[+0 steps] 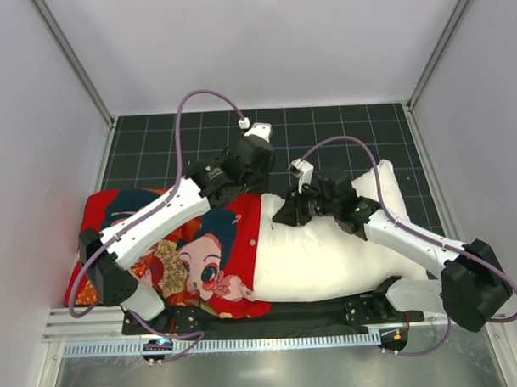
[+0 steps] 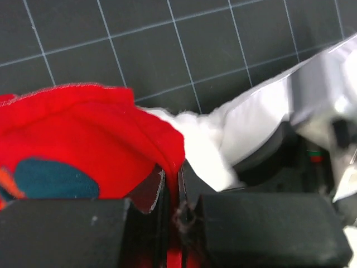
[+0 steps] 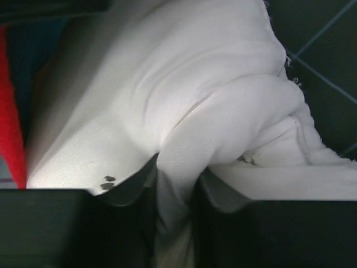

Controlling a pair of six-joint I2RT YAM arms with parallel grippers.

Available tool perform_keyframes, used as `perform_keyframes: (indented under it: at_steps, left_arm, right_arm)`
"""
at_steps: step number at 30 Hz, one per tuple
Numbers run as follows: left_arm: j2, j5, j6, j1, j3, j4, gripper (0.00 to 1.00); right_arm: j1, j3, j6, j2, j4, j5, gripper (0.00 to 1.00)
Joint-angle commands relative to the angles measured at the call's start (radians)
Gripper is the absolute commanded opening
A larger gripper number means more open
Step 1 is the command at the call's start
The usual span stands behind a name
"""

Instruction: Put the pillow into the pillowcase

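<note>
A dark gridded counter [image 1: 324, 123] sits within pale walls [image 1: 262, 40]. The left fingers [image 2: 187, 192] pinch the red pillowcase [image 2: 83, 134] hem. The right fingers [image 3: 146, 192] pinch a fold of the white pillow [image 3: 184, 84], whose end sits in the case just beside the left fingers.

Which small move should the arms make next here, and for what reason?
Probably the right end effector, pinching a fold of the pillow, should push it leftward into the pillowcase; the left end effector holds the case's rim, and much of the pillow lies outside.
</note>
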Motion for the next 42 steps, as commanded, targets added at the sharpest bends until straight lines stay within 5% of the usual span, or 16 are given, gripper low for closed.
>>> perform_keyframes:
  at_steps: [1,5,12,18,23,26,38,41,42]
  left_arm:
    - [0.04,0.088,-0.017,-0.034,0.134,0.096,0.0]
    - [0.1,0.102,-0.021,-0.107,0.266,0.07,0.0]
    - [0.179,0.203,-0.058,-0.158,0.508,0.073,0.0]
    - [0.232,0.29,-0.09,-0.184,0.55,0.149,0.0]
    - [0.332,0.402,-0.19,-0.207,0.556,0.271,0.0]
    - [0.387,0.34,-0.179,-0.245,0.601,0.246,0.0]
    - [0.164,0.209,-0.175,-0.209,0.307,0.253,0.01]
    - [0.096,0.203,-0.175,-0.138,0.189,0.214,0.0]
    - [0.078,0.197,-0.169,-0.118,0.169,0.203,0.0]
  right_arm:
    - [0.126,-0.044,0.09,-0.051,0.094,-0.086,0.16]
    - [0.128,-0.095,0.165,-0.206,0.203,0.046,0.04]
    - [0.124,0.052,0.126,-0.48,-0.126,0.445,0.04]
    - [0.124,0.02,0.164,-0.548,-0.16,0.502,0.04]
    - [0.146,-0.393,0.389,-0.467,0.438,0.358,0.04]
    - [0.147,-0.487,0.414,-0.419,0.574,0.385,0.04]
    - [0.146,-0.327,0.293,-0.565,0.158,0.615,0.05]
    - [0.146,-0.287,0.236,-0.616,0.088,0.582,0.32]
    - [0.146,-0.277,0.224,-0.632,0.069,0.561,0.48]
